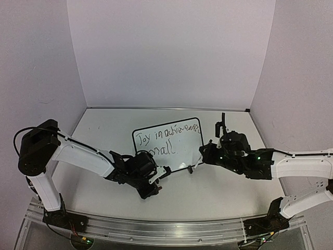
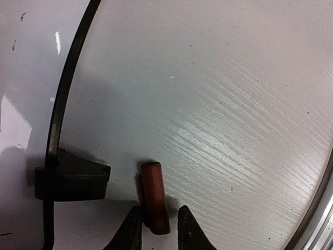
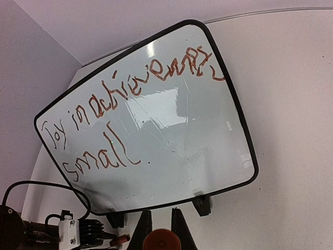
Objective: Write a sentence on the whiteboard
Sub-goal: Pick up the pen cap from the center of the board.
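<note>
The whiteboard (image 1: 177, 152) was seen in the middle of the table (image 1: 223, 190), long axis run left to right, right end swung a little toward the back wall (image 1: 171, 52). Flat or propped could not be told. Red writing (image 3: 140, 91) was laid along that axis, letter tops toward the back, readable from the arms' side. Open table was noted beyond the far edge, from the board's right end to the right wall (image 1: 296, 78), and on the near side down to the rail (image 1: 166, 227); the near left strip was taken up by the left arm (image 1: 78, 153). Both clip feet (image 3: 202, 205) were found on the near long edge. The left gripper (image 2: 158, 232) was placed just off that edge beside the left foot, fingers set either side of a red cylinder (image 2: 154, 190) lying on the table; clamped or just short of it could not be told. The cylinder was shown most clearly by the left wrist view. The right gripper (image 3: 161, 219) was held near the board's right near corner, closed on a red round piece (image 3: 162, 240), seen end on in the right wrist view only; the full text was read best there too.
</note>
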`<state>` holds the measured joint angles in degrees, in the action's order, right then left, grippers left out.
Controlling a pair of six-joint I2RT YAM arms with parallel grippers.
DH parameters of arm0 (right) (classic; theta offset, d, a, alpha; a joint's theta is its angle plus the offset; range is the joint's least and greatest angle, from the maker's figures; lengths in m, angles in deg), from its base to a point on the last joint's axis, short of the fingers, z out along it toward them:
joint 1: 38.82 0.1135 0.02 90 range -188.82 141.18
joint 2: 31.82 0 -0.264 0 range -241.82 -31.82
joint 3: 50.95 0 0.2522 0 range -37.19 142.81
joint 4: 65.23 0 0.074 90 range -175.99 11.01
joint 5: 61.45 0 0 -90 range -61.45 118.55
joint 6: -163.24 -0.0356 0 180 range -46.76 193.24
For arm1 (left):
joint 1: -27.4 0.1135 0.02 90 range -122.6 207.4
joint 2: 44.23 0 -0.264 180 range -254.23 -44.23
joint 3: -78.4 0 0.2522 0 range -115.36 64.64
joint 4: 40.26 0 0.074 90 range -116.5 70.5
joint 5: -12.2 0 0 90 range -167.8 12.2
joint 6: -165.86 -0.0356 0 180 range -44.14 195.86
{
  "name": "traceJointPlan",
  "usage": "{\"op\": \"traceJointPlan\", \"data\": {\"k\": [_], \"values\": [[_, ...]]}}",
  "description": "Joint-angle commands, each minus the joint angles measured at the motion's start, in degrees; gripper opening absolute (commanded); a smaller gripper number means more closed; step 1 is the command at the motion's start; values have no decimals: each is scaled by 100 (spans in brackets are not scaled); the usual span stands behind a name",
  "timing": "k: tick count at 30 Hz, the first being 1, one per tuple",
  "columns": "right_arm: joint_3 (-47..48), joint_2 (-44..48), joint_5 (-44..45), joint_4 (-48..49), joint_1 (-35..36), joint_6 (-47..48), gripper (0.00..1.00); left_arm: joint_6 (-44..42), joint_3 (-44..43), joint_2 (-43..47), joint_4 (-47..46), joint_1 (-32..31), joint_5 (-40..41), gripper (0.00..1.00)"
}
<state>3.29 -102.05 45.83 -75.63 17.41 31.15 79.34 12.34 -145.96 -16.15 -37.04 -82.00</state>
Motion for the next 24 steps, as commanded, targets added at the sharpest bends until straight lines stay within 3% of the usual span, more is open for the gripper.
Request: {"op": "traceJointPlan", "data": {"k": [1,11,18,24], "values": [[123,-64,97,34,-13,-30,0,-21,136,33,101,-54,-229,17],[219,-108,-378,51,-15,-294,0,780,706,512,-635,-196,-136,1],[217,-54,-843,246,-11,-582,0,1746,1269,1339,-1743,-201,205,0],[257,-240,-1297,728,-16,-933,0,2700,1849,1987,-3242,-200,224,0]]}}
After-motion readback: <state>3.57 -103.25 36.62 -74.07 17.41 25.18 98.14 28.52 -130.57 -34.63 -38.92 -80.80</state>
